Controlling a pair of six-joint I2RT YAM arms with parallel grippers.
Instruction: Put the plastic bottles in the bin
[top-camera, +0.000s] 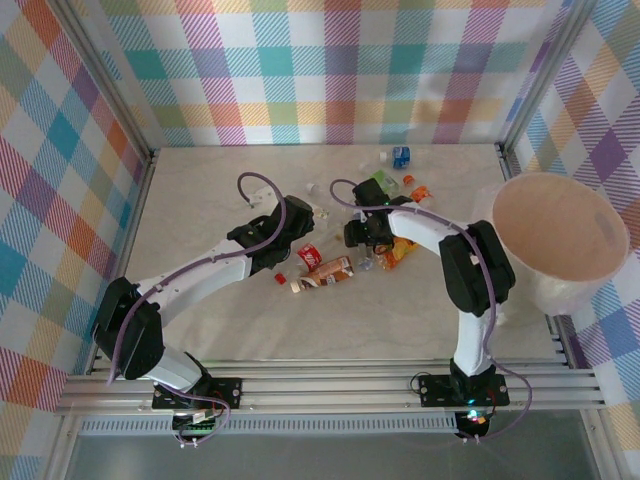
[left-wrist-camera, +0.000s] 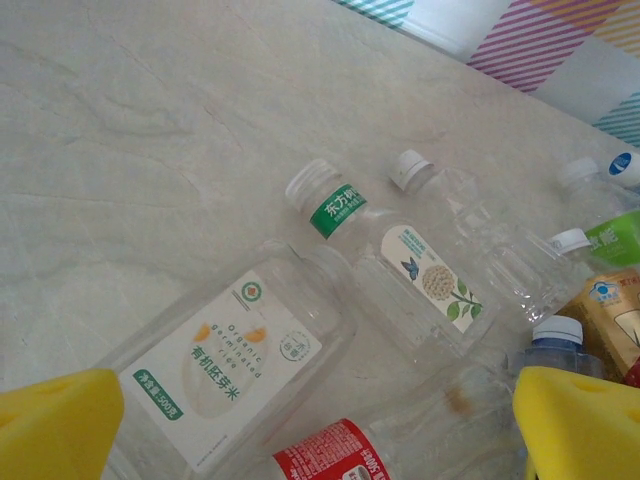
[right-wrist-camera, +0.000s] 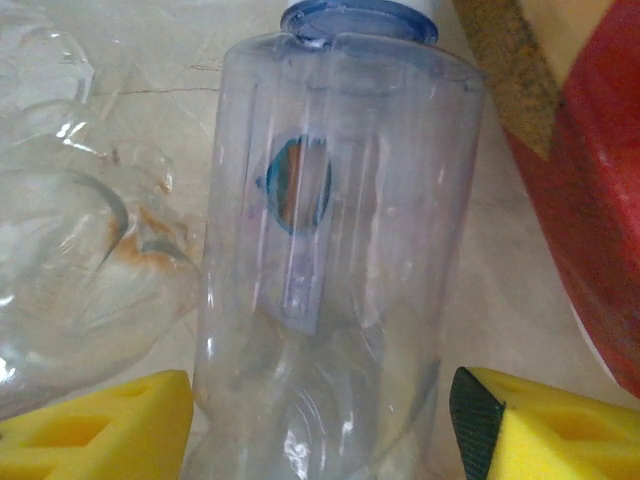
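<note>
Yellow pads of the right tool (right-wrist-camera: 320, 420) stand wide apart on either side of a clear bottle (right-wrist-camera: 340, 250) with a blue neck ring, its body lying lengthwise between them; the jaws are open and straddling it, and nothing shows the plastic being squeezed yet. I judge the pads are set across the round body because that is its narrowest hold. A crushed bottle (right-wrist-camera: 90, 250) presses in just beside it on one side and a red-labelled pack (right-wrist-camera: 600, 200) lies near on the other, so there is little room for the fingers to slide sideways. The left tool (left-wrist-camera: 320, 420) hangs open above the heap, pads spread to the corners of its view, over a white-labelled bottle (left-wrist-camera: 230, 360), a green-banded one (left-wrist-camera: 335, 210) and a red-labelled one (left-wrist-camera: 330, 455) (all lying flat, some touching). From above, the plastic bottles (top-camera: 325, 272) sit scattered mid-bench between the two arms, none inside the bin (top-camera: 575, 292), which leans at the right edge close to the right arm's elbow. The bench (top-camera: 200, 200) offers open room on the left; the lift towards the bin looks short but crowded by that elbow and the bin's high rim
</note>
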